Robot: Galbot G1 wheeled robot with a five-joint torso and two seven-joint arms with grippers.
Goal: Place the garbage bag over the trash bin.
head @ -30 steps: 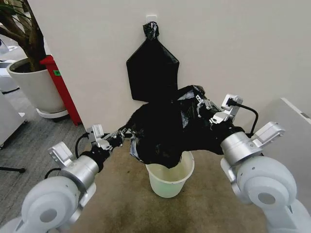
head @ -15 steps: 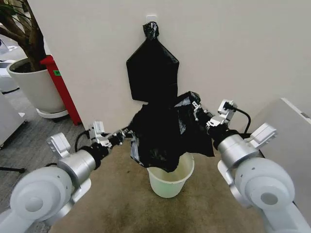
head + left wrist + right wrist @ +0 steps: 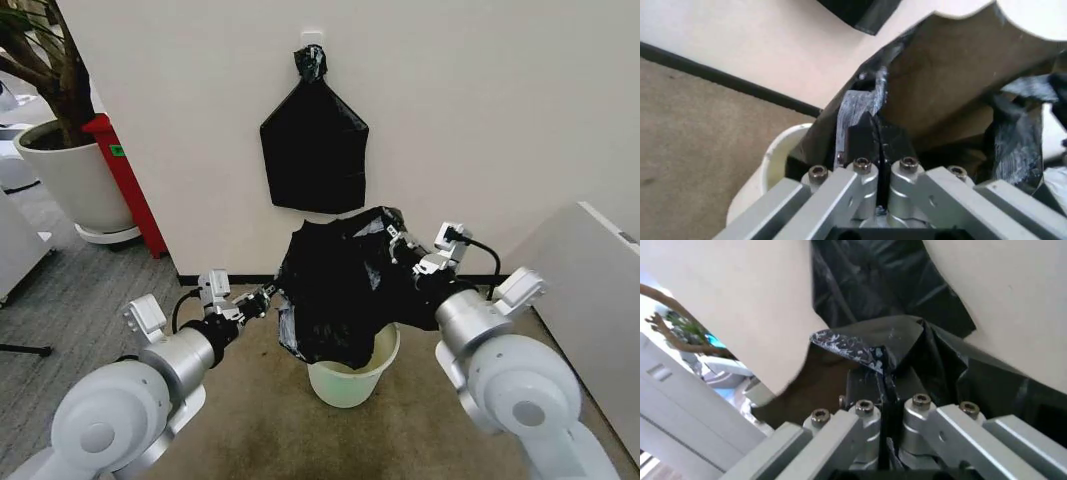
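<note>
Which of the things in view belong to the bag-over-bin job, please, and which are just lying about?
Job:
garbage bag, pinched by both grippers
trash bin, under the bag
left gripper
right gripper

Lying about:
black bundle on the wall
plant pot
red stand

Two robot arms hold a black bag over a little white bin.

The thin, shiny, crinkled black plastic garbage bag point(image 3: 335, 300) hangs between the left gripper point(image 3: 268, 293) and the right gripper point(image 3: 391, 238), and each one seems to pinch an edge of it. The bag's bottom hangs above the small round cream-white plastic trash bin point(image 3: 352, 380) on the brown floor. A flat black plastic bundle with a knotted top point(image 3: 313, 140) hangs on the wall behind. A big white round plant pot point(image 3: 70, 180) stands far to the left.
</note>
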